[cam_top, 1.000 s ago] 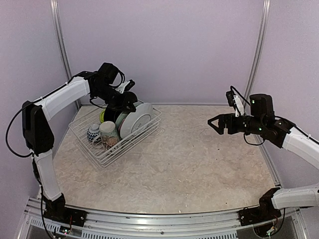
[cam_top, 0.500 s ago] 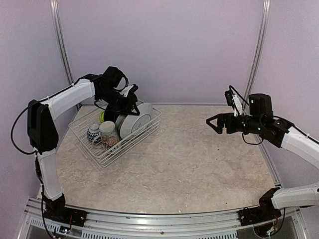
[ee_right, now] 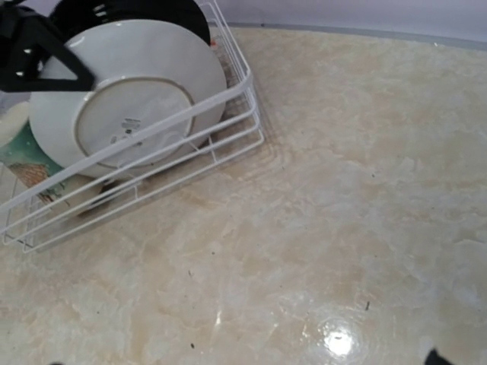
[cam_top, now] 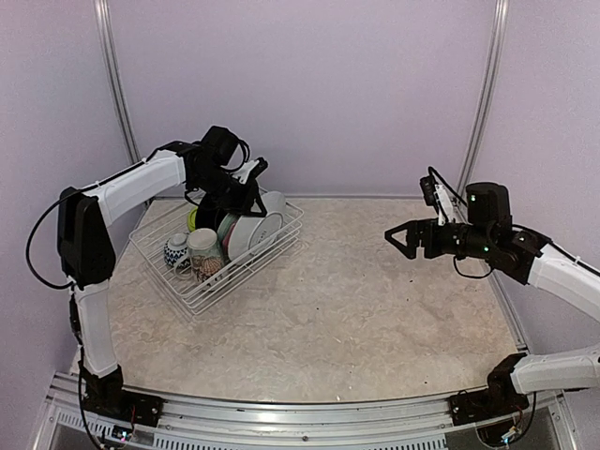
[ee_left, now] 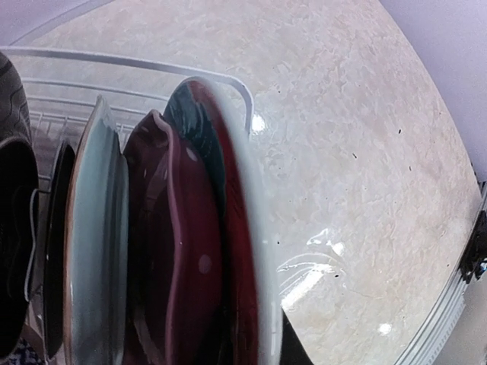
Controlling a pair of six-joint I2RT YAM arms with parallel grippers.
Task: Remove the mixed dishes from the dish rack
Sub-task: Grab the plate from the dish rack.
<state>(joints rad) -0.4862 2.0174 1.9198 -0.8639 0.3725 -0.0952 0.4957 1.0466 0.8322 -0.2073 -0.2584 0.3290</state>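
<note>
The white wire dish rack [cam_top: 187, 292] stands at the far left of the table. Several plates stand on edge in it. The outermost one shows a white back [cam_top: 255, 232] and a red face [ee_left: 228, 251]. Behind it stand a pink dotted plate [ee_left: 163, 243], a pale plate [ee_left: 95, 243] and a dark-rimmed one [ee_left: 57, 228]. A cream mug [cam_top: 202, 246], a blue-white bowl [cam_top: 176, 249] and a lime green bowl [cam_top: 193, 217] sit beside them. My left gripper [cam_top: 246, 195] hangs over the plate tops, one finger [ee_right: 65, 70] against the outermost plate's white back. My right gripper [cam_top: 397, 238] is open and empty above the table's right half.
The rack's right wall [ee_right: 236, 114] faces my right gripper across bare marble tabletop [cam_top: 356, 309]. Purple walls close the back and both sides. A metal rail [cam_top: 300, 412] runs along the near edge.
My left gripper has moved right and down over the plates to the outermost one. My right gripper has drifted slightly left and lower. The outermost plate has shifted slightly right.
</note>
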